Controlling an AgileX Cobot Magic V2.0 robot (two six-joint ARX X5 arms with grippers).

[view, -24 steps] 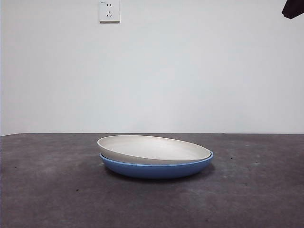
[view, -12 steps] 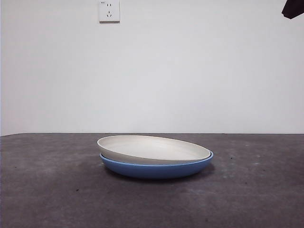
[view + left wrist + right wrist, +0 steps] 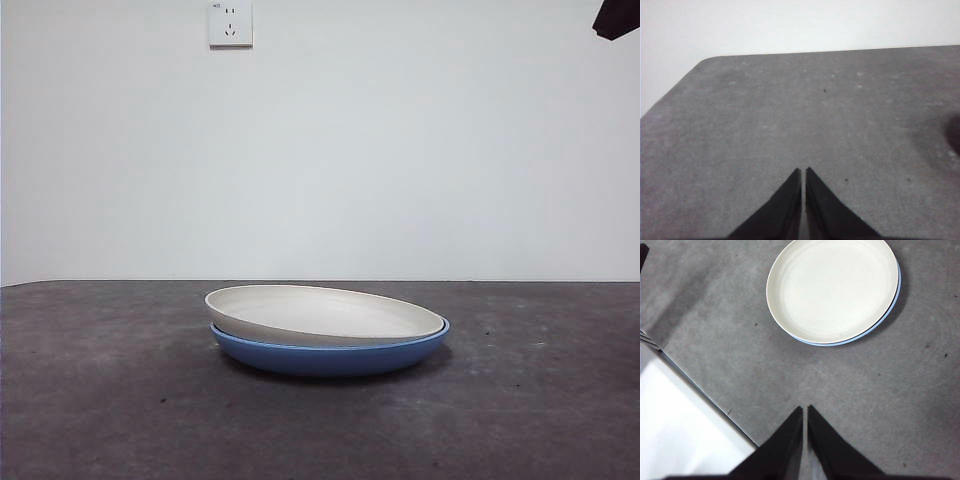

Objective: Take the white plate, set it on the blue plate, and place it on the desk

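In the front view, the bare desk (image 3: 110,400) fills the lower part of the frame. Just below centre, the blue plate (image 3: 330,357) sits flat on it. The white plate (image 3: 322,312) lies nested in the blue one, tilted a little so its left edge rides higher and the blue rim shows on the right. Behind them a pale wall rises, with a wall socket (image 3: 230,23) in the upper left. A black tip of an arm (image 3: 616,17) shows in the upper right corner; it is the right arm.

In the right wrist view, the right gripper (image 3: 805,410) hangs above bare desk, its jaws pressed together to a thin slit, holding nothing. The stacked plates lie well apart from it, at the upper middle of that frame, with only a sliver of blue visible around the white.

In the left wrist view, the left gripper (image 3: 803,171) likewise has its jaws closed to a narrow seam, empty, over bare desk with the wall beyond.
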